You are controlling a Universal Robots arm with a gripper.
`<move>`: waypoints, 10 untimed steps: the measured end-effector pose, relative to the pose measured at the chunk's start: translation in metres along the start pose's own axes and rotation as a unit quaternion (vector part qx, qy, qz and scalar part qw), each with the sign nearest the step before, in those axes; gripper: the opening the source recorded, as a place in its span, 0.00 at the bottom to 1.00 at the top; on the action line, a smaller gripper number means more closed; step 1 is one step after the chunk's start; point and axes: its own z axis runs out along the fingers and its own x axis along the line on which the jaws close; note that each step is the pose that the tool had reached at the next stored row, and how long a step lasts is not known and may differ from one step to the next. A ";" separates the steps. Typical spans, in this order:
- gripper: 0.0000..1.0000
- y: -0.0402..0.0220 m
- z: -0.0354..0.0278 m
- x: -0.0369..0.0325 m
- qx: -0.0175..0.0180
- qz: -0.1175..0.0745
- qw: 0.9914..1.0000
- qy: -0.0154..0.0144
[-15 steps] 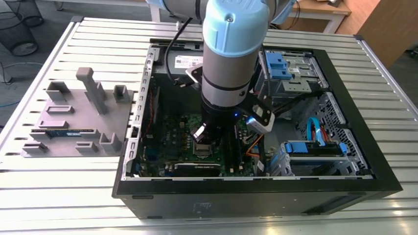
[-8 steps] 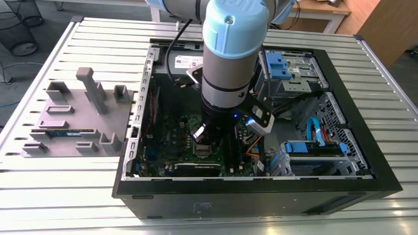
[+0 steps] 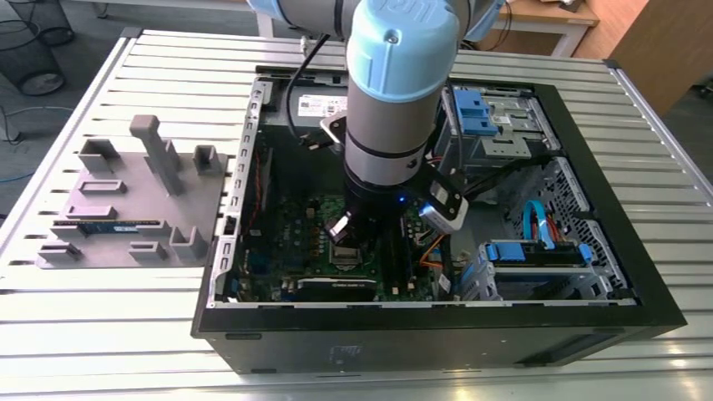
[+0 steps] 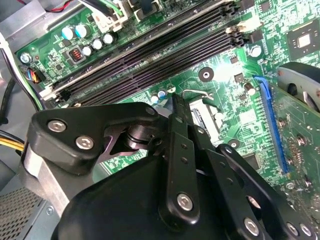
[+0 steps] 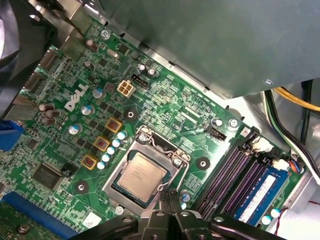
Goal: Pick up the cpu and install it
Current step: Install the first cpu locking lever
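Though already down in its socket, cpu [image 5: 142,176]: flat, silver-grey top up, square to the metal socket frame [image 5: 154,144] around it in the first wrist view.
Place on the board: mid-motherboard [image 5: 165,107], between a row of small capacitors [image 5: 111,150] on one side and the black memory slots [image 5: 225,175] on the other.
Step in hand: by judgement, the tail end of the install, with the chip placed and let go (whether the frame is latched down cannot be told).
Pincer [image 5: 170,199]: fingers together, nothing between them, tips poised just beside the socket's edge and close above the board.
Contact: none made out with the chip itself; touch on the frame or the thin wire lever [image 4: 192,93] not possible to tell.
Call of the next move: as a judgement, very small and slow travel, kept clear of the chip's top, the capacitors and the slots crowding the tips.
Risk: a sideways nudge against the frame, possibly shifting an unlatched chip.
Wider scene: open computer case [image 3: 446,322] in the middle of the exterior frame, arm plunged into it from the upper centre; grey tray [image 3: 189,196] at the exterior view's left, on the slatted table [image 3: 100,309].
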 end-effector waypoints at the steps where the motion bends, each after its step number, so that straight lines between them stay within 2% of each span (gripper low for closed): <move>1: 0.11 -0.0003 0.0003 -0.0003 0.000 0.002 1.000 0.000; 10: 0.11 -0.0032 0.0007 0.0010 0.000 0.006 1.000 0.000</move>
